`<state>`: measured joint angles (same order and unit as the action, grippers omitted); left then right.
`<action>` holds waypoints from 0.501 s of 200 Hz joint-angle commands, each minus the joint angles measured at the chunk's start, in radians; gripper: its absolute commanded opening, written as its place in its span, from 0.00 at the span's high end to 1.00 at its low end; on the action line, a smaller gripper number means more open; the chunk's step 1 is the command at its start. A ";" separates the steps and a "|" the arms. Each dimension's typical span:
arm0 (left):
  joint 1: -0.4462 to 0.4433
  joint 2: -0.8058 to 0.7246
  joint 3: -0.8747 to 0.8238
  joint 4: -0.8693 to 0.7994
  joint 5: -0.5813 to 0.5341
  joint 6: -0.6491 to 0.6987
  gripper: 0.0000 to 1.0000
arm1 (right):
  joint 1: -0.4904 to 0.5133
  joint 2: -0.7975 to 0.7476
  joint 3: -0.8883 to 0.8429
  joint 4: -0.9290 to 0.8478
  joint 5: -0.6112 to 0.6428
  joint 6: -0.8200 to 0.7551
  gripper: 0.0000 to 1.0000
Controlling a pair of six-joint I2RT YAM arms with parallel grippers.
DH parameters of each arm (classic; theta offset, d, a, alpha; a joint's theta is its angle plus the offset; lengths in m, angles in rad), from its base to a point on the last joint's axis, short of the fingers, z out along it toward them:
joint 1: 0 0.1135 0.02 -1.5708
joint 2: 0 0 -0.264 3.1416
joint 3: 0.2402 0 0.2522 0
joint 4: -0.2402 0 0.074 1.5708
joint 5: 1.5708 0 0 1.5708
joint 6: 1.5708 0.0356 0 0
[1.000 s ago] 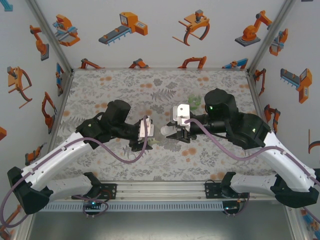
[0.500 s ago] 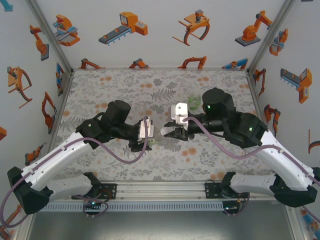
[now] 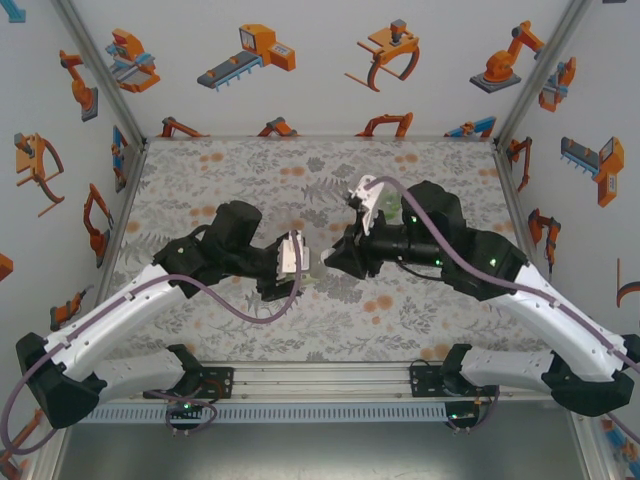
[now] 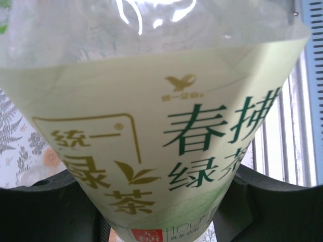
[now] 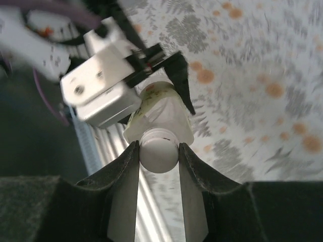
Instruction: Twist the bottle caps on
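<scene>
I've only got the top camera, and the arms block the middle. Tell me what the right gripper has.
Observer: On its wrist camera, the right gripper is shut on a white cap, set against the mouth of the bottle.
Operator: Now report the left side.
Observer: On the left wrist camera, the left gripper clamps that bottle across its pale green label.

slim labelled bottle [image 4: 151, 126]: 1 | squat green bottle [image 3: 391, 207]: 1 — bottles total 2 | white cap [image 5: 158, 154]: 2
</scene>
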<state>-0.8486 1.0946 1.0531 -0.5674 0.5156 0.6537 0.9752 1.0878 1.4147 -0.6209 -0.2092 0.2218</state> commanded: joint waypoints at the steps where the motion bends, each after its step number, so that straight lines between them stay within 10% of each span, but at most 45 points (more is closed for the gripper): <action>1: -0.009 -0.002 -0.016 0.082 -0.029 0.002 1.00 | -0.008 0.028 -0.011 -0.057 0.353 0.630 1.00; 42: -0.010 0.024 -0.012 0.099 -0.072 -0.004 1.00 | -0.007 0.060 0.001 -0.189 0.365 1.106 1.00; 100: -0.009 0.034 -0.009 0.103 -0.098 0.002 1.00 | -0.009 0.067 0.017 -0.208 0.367 1.148 1.00</action>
<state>-0.8490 1.1362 1.0317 -0.5385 0.3904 0.6353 0.9718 1.1454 1.4166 -0.7948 0.1089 1.2652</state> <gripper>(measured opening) 0.591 0.340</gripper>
